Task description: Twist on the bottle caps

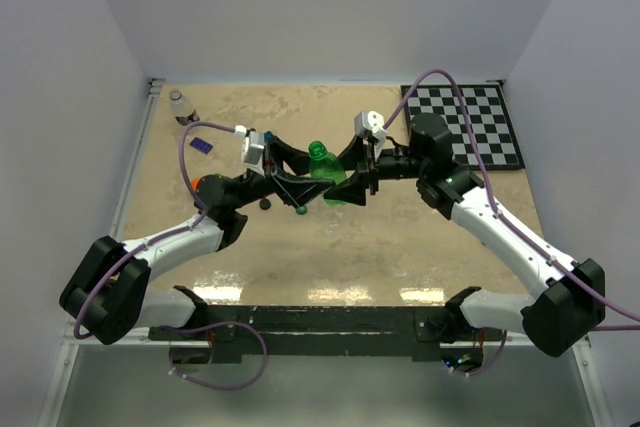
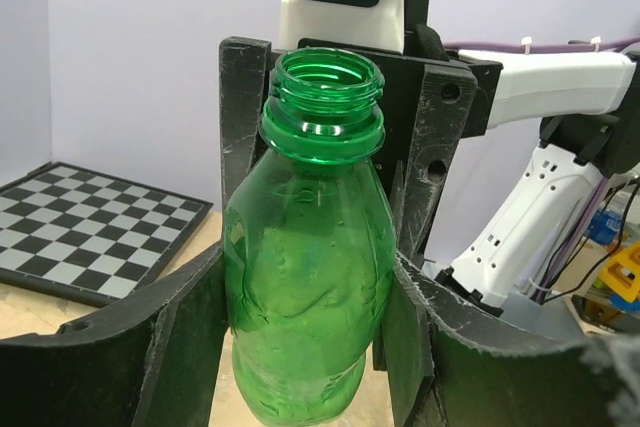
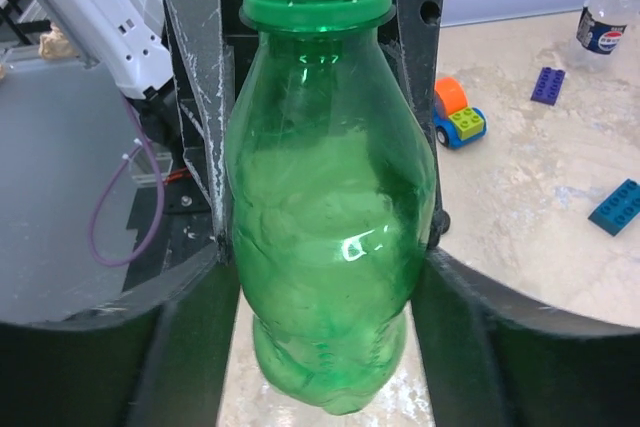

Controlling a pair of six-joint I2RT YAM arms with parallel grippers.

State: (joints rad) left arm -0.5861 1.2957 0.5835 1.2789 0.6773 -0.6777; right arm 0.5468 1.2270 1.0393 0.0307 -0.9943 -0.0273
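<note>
Green bottle (image 2: 305, 277): translucent rounded plastic, open threaded neck; left tool (image 2: 310, 337), right tool (image 3: 325, 287) both clamp body.

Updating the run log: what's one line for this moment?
green bottle: uncapped | left end effector: gripping it | right end effector: gripping it

Overhead; 2 wrist close-ups of bottle (image 2: 305, 267)

Two bottles from where I stand: one rounded green plastic bottle (image 1: 322, 162) and one small clear plastic bottle (image 1: 180, 105). Two small round caps, a black cap (image 1: 265, 205) and a green cap (image 1: 300, 211). Two toy bricks, a purple brick (image 3: 547, 85) and a blue brick (image 3: 615, 207). One orange toy car (image 3: 455, 112). One black-and-white chessboard (image 1: 470, 127).
</note>
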